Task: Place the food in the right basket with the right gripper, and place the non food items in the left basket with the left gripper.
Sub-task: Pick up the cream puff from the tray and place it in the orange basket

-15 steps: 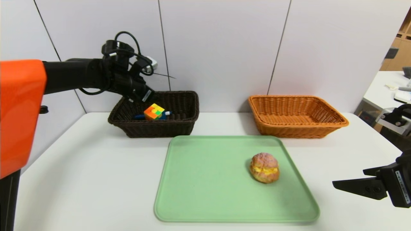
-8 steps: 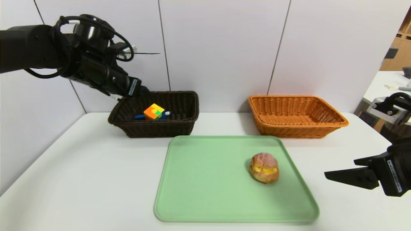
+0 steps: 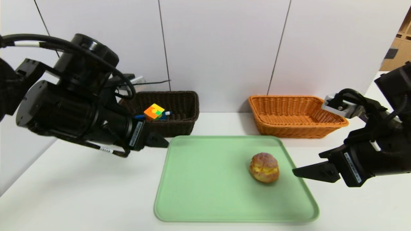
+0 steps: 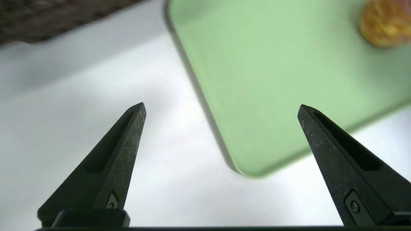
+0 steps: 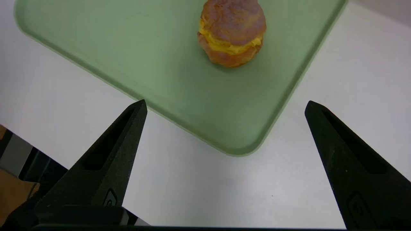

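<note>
Both grippers, left (image 4: pixel 221 104) and right (image 5: pixel 226 101), are shifted nearer the tray (image 3: pixel 212 183), spread wide. Non-food items are basketed; only the cream puff (image 3: pixel 264 167), on the tray, is left.

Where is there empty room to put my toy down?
The green tray is bare left of the cream bun. White table shows between the dark basket and orange basket. The dark basket's left half is crowded.

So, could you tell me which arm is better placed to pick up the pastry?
Probably the right: its open gripper hovers near the pastry, while the left gripper is across the tray.
</note>
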`<state>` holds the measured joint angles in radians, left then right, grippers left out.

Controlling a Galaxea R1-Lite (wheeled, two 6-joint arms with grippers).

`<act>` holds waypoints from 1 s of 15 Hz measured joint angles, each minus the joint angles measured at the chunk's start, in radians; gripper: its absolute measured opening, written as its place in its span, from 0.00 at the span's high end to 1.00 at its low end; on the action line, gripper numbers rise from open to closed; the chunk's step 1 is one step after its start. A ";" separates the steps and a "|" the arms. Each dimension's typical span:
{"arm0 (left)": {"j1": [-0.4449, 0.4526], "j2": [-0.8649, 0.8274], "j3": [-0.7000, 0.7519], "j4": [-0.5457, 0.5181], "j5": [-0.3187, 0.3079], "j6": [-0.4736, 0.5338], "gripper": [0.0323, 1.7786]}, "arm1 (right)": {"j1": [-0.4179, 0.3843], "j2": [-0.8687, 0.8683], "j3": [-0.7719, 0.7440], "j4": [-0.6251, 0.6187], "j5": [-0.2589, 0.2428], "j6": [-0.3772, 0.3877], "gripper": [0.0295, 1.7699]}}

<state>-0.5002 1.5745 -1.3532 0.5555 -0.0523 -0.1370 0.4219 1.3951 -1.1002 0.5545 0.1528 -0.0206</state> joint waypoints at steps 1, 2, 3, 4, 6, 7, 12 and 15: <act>-0.044 -0.030 0.044 -0.009 0.000 -0.011 0.06 | 0.011 0.020 -0.010 -0.001 -0.001 0.000 0.04; -0.075 -0.054 0.079 -0.023 0.000 -0.012 0.05 | 0.018 0.040 -0.021 -0.001 -0.002 0.000 0.04; -0.101 -0.074 0.111 -0.039 -0.001 -0.010 0.05 | 0.025 0.061 -0.031 -0.001 -0.006 0.000 0.04; -0.117 -0.089 0.136 -0.048 -0.002 -0.004 0.05 | 0.029 0.084 -0.040 -0.002 -0.006 0.000 0.04; -0.134 -0.109 0.171 -0.055 -0.001 0.029 0.05 | 0.032 0.133 -0.053 -0.023 -0.009 0.003 0.04; -0.138 -0.116 0.180 -0.056 -0.001 0.036 0.05 | 0.033 0.157 -0.055 -0.042 -0.011 0.004 0.04; -0.141 -0.125 0.189 -0.057 -0.002 0.043 0.05 | 0.037 0.306 -0.063 -0.140 -0.083 0.006 0.04; -0.141 -0.124 0.190 -0.056 -0.001 0.053 0.05 | 0.042 0.384 -0.083 -0.155 -0.101 0.004 0.04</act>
<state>-0.6413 1.4500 -1.1628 0.4991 -0.0538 -0.0845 0.4643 1.7796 -1.1830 0.3996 0.0519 -0.0164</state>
